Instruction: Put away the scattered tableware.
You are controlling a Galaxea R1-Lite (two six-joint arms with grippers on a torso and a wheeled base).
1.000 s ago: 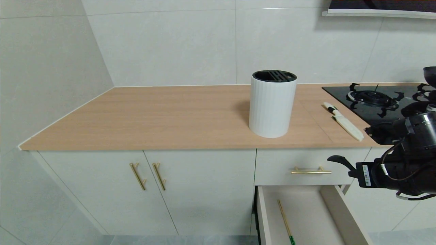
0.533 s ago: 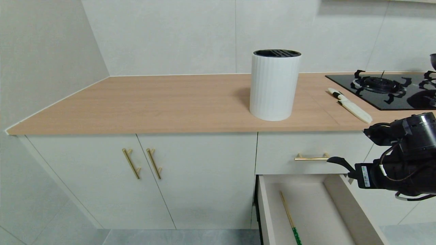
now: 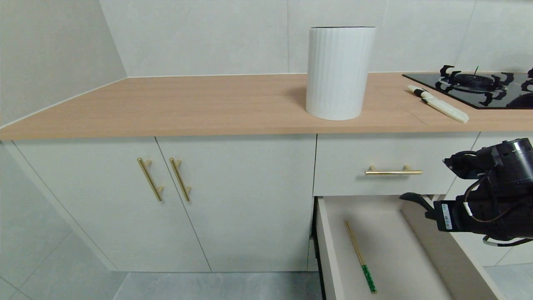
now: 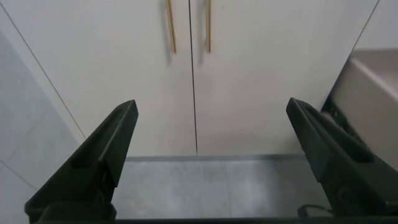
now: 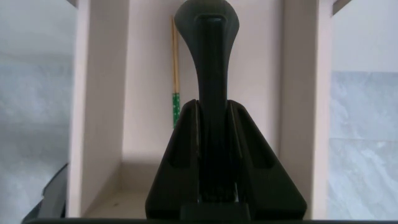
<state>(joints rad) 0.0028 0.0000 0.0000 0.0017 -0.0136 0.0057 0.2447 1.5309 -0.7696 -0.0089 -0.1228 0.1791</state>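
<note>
The long wooden tabletop (image 3: 187,104) has a tall white holder (image 3: 339,73) standing on it. A pale knife (image 3: 437,109) lies flat on the tabletop between the holder and the black stove (image 3: 470,85), and it touches neither one.

Under the tabletop on the right side, a drawer (image 3: 327,250) is pulled out. A pair of chopsticks (image 3: 360,262) with a green end lies on its floor, near the left wall.

The right end effector (image 3: 410,196) hangs over the right side of the open drawer. Its two fingers are closed on a long black thing. From the right wrist view the black thing (image 5: 207,18) points down into the drawer (image 5: 99,93) with the chopsticks (image 5: 175,81) just beside it, not touching.

The left end effector (image 4: 211,155) is low down, facing the white cupboard doors (image 4: 249,93) and the grey floor (image 4: 217,186). Its fingers are spread wide apart with nothing between them.
</note>
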